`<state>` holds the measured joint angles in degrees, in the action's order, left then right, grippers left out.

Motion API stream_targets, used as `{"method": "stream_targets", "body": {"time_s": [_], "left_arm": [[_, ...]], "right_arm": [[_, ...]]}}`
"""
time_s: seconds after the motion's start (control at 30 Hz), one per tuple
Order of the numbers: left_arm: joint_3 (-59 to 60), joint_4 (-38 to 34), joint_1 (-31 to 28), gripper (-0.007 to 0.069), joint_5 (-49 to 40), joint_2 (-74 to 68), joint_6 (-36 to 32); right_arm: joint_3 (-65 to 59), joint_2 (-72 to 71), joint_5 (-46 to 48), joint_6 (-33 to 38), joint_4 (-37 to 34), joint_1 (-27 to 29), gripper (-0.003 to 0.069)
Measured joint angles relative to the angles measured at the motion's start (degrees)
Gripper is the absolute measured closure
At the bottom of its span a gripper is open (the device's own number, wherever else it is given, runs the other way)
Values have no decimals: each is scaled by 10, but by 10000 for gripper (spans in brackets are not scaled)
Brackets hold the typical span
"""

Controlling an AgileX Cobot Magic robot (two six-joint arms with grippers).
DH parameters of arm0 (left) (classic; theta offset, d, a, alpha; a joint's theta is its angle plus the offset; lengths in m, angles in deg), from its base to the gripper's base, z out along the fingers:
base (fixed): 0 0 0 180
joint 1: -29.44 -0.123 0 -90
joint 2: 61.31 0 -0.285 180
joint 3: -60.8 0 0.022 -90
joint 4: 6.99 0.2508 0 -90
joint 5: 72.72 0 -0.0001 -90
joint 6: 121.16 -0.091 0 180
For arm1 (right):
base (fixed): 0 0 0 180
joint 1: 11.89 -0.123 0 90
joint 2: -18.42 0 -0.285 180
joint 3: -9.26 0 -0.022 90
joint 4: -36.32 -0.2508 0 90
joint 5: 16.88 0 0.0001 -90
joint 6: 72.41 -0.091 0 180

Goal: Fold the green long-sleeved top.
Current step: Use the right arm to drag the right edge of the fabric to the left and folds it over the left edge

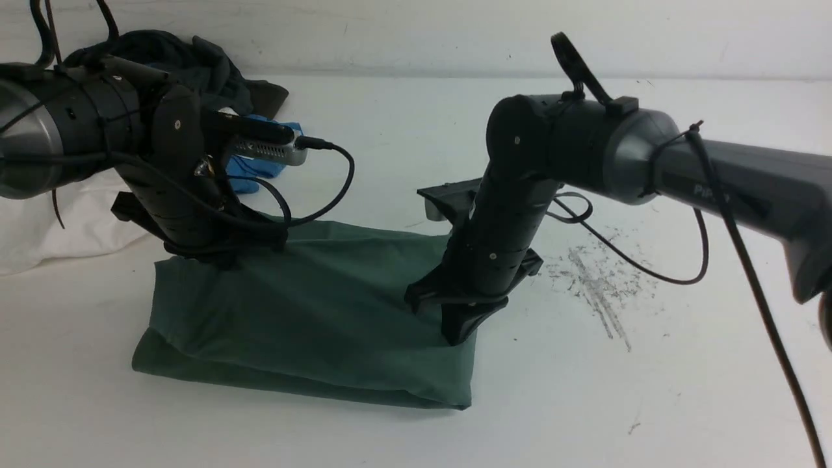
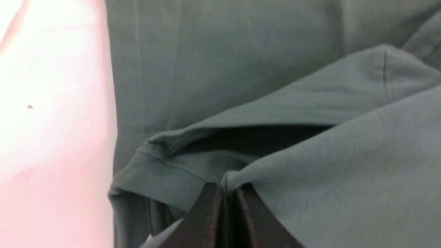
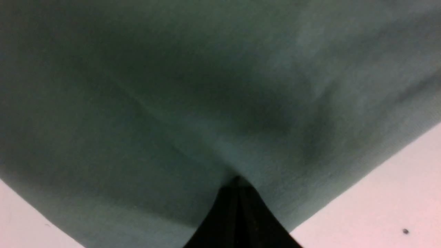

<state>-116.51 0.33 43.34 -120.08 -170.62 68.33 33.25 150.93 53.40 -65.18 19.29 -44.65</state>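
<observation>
The green top (image 1: pixel 312 312) lies beneath both claws, left (image 2: pixel 226 210) pinching its fold, right (image 3: pixel 237 206) shut against it.

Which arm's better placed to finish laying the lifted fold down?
Probably left: its gripper pinches the green top's raised edge, while the right gripper, shut, only presses on the cloth.

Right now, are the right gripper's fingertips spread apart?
No, the right wrist view shows the right gripper with its fingertips together against the green top.
</observation>
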Motion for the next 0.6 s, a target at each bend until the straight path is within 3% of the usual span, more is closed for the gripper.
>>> {"method": "stream_targets", "body": {"time_s": [0.6], "left_arm": [[-137,-45,-44,587,-81,-108,2]], "right_arm": [[5,33,-15,-10,-5,-10,673]]}}
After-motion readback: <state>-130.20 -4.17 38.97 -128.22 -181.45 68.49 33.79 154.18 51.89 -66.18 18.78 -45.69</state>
